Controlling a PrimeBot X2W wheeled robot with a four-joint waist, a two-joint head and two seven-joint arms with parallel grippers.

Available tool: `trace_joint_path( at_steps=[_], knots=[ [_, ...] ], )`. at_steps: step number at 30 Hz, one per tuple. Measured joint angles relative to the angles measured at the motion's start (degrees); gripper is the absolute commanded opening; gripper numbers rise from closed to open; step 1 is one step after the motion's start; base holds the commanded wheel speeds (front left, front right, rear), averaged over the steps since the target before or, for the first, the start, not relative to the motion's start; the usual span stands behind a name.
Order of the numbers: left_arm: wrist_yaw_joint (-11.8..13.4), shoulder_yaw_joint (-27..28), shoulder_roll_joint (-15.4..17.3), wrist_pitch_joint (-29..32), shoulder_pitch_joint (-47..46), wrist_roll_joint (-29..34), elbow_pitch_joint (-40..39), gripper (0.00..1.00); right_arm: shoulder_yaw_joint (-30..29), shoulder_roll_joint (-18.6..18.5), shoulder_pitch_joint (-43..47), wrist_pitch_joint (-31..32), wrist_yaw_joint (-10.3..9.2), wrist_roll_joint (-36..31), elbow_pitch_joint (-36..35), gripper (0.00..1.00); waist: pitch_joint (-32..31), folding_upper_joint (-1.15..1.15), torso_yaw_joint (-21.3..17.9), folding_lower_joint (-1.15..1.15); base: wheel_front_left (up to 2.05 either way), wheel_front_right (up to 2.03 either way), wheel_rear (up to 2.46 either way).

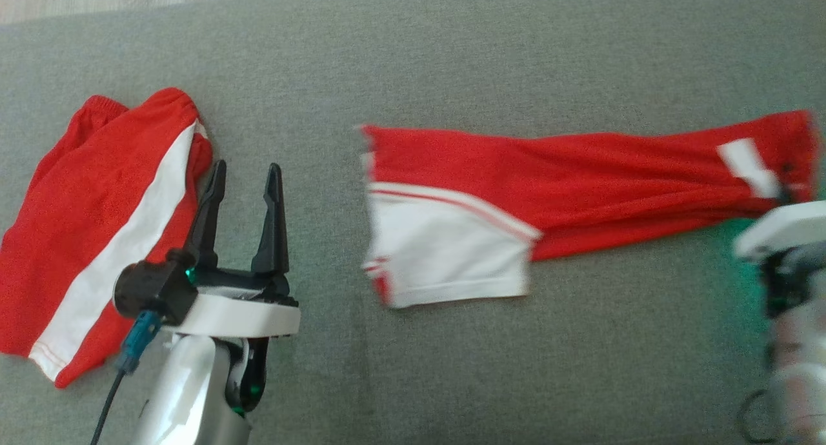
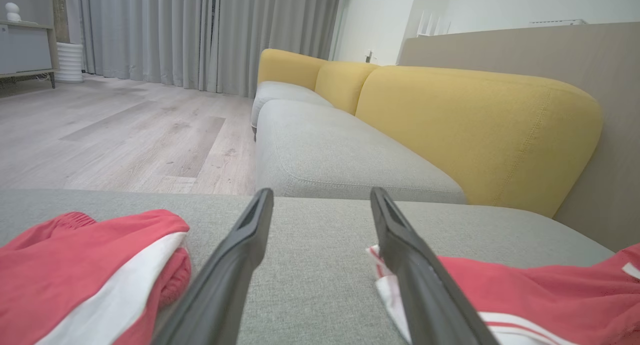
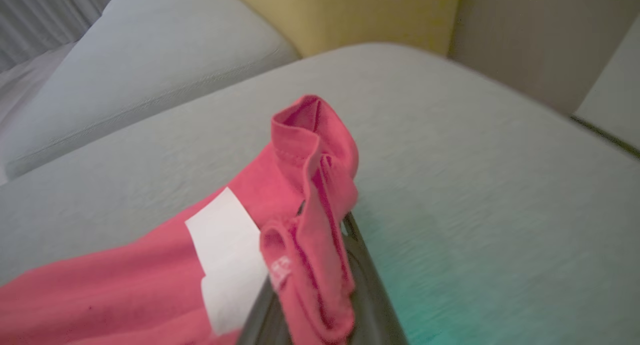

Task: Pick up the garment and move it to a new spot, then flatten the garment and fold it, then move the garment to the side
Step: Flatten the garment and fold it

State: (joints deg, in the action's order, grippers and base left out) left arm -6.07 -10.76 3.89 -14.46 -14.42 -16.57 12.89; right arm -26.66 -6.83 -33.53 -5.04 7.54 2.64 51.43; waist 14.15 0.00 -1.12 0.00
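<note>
Pinching the bunched red hem of the garment (image 1: 581,168), the right gripper (image 3: 322,225) sits at three o'clock in the head view (fabric sandwiched between its fingers). The garment stretches from centre across the grey cushion (image 1: 452,58). The left gripper (image 1: 245,171) is spread wide and empty beside the red shorts (image 1: 97,226) at nine o'clock.

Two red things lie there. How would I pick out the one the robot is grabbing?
On the wide grey cushion, look to the robot's right. There a long red garment lies stretched out, its right end pinched in the right pincer. Unlike the folded red bundle on the left, with one white stripe, it has a big white panel.
</note>
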Motion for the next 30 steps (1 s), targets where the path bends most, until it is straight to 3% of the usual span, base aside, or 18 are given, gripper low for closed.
trace_joint_path(
  at_steps=[4, 7, 12, 18, 25, 30],
  knots=[
    [-0.23, 0.51, -0.30, 0.01, 0.02, 0.00, 0.13, 1.00, -4.43, -5.15, -0.02, 0.20, -0.01, -2.20, -1.32, 0.00, -0.46, 0.00, -0.14, 0.00, 0.00, 0.00, 0.00],
    [-0.49, 1.16, -0.47, 0.00, 0.03, 0.00, 0.20, 1.00, -6.76, -6.45, -0.13, 0.57, 0.00, -4.26, -1.83, 0.00, -1.06, 0.00, -0.35, 0.00, 0.00, 0.00, 0.00],
    [-0.56, 1.51, -0.67, 0.01, 0.34, 0.01, 0.55, 1.00, -6.82, -4.89, -1.83, 0.58, -0.01, -5.46, -3.00, 0.00, -2.63, 0.00, -0.76, 0.00, 0.00, 0.00, 0.00],
    [-0.57, 1.58, -0.79, 0.01, 1.91, 0.01, 1.21, 1.00, -2.53, -0.57, -2.33, 0.57, -0.01, -5.76, -5.64, 0.00, -5.11, 0.00, -1.10, -0.01, 0.00, 0.00, 0.00],
    [-0.63, 2.05, -0.93, 0.00, 4.46, 0.00, 1.24, 1.00, 11.26, 3.45, -0.65, 1.54, -0.01, -2.07, -9.65, 0.00, -9.25, 0.00, -1.14, -0.01, 0.00, 0.00, 0.00],
    [-1.01, 2.10, -0.97, 0.01, 4.99, 0.01, 1.26, 1.00, 28.51, 3.41, 3.58, 2.60, -0.01, 14.18, -9.98, 0.00, -10.82, 0.00, -0.29, -0.01, 0.00, 0.00, 0.00]
  ],
)
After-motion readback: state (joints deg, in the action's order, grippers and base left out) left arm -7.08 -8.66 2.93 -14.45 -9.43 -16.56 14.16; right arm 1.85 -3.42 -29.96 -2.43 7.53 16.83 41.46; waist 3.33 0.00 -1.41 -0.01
